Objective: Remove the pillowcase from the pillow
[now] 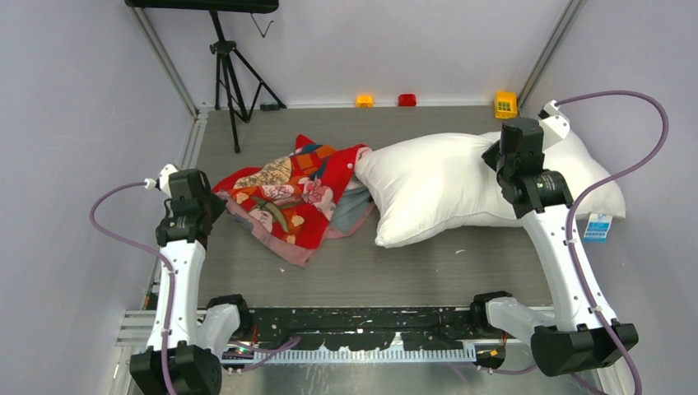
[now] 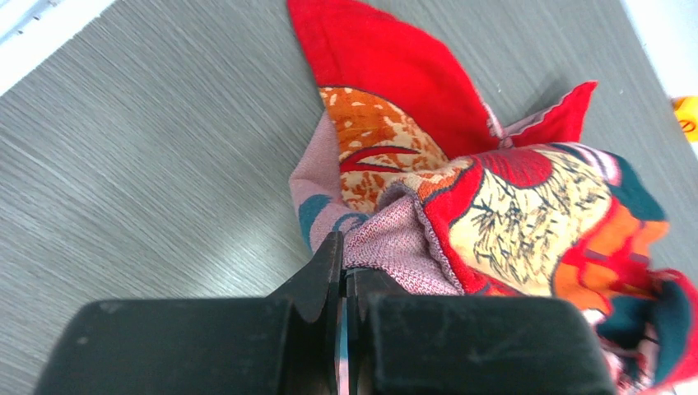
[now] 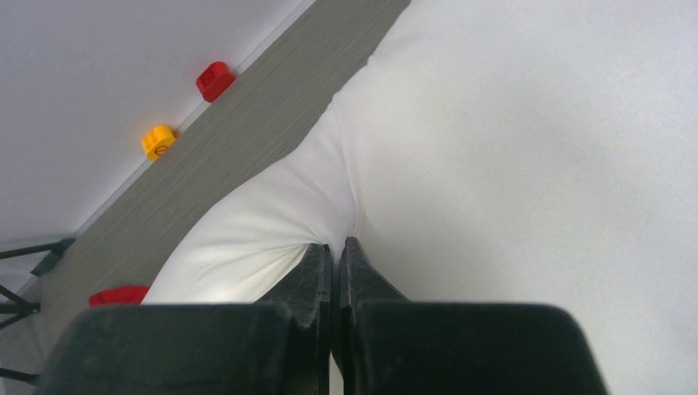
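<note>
Pinches a fold of the pillowcase in the closed left gripper. Nips a pucker of the pillow in the closed right gripper.

crumpled red fabric pillowcase is showing orange, cream and teal printed figures, pinkish-grey lining peeking along its 6 o'clock edge | plump white rectangular pillow is reading plain, blue-and-white tag at its 4 o'clock | grey tabletop is showing fine wood-grain streaks | small yellow block and small red block are showing at 12 o'clock
</note>
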